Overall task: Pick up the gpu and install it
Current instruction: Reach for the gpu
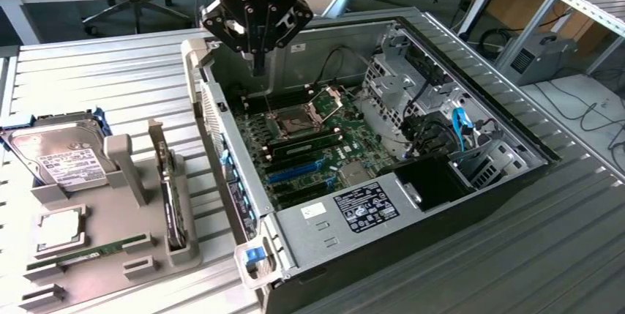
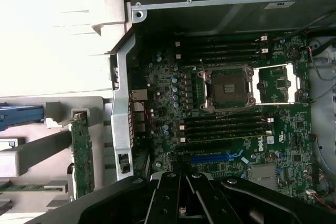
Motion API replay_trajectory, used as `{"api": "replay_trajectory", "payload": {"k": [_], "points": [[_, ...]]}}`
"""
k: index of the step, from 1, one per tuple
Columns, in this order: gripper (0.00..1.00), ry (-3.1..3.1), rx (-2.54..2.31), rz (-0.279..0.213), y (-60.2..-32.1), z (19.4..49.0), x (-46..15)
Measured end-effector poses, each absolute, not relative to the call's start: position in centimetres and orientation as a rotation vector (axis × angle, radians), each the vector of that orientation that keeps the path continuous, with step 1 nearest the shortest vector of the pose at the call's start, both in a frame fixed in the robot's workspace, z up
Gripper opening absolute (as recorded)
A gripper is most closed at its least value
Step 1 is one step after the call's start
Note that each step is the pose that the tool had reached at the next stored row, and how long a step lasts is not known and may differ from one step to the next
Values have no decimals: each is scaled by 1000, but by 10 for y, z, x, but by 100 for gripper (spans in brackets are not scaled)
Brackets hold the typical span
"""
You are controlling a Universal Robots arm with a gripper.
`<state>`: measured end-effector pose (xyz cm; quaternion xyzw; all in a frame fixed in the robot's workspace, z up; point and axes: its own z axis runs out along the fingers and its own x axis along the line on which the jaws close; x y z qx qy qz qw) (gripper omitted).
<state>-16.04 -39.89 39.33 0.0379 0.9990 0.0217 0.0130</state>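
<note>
The gpu [image 1: 173, 200], a green card, stands on edge in a slot of the grey holder tray [image 1: 119, 171] at the exterior view's left, beside the open computer case [image 1: 444, 255]. In the wrist view the gpu [image 2: 82, 153] shows as a narrow green strip in the same holder. My gripper [image 1: 257, 69] hangs over the case's far left corner, above the motherboard [image 1: 337, 135], well away from the gpu. Its fingers are shut together with nothing between them. My gripper [image 2: 181, 203] looks straight down on the board.
The tray also carries a hard drive [image 1: 61, 159], a processor chip [image 1: 61, 230] and a memory stick [image 1: 90, 252]. Inside the case are an open processor socket [image 2: 229, 87], memory slots, a blue card slot [image 2: 212, 157], drive cages and cables [image 1: 459, 127].
</note>
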Motion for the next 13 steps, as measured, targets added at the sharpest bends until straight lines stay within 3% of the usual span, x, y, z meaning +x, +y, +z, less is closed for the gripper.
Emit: {"api": "replay_trajectory", "payload": {"k": [13], "points": [[11, 3112, 118, 68, -399, 393, -166]]}}
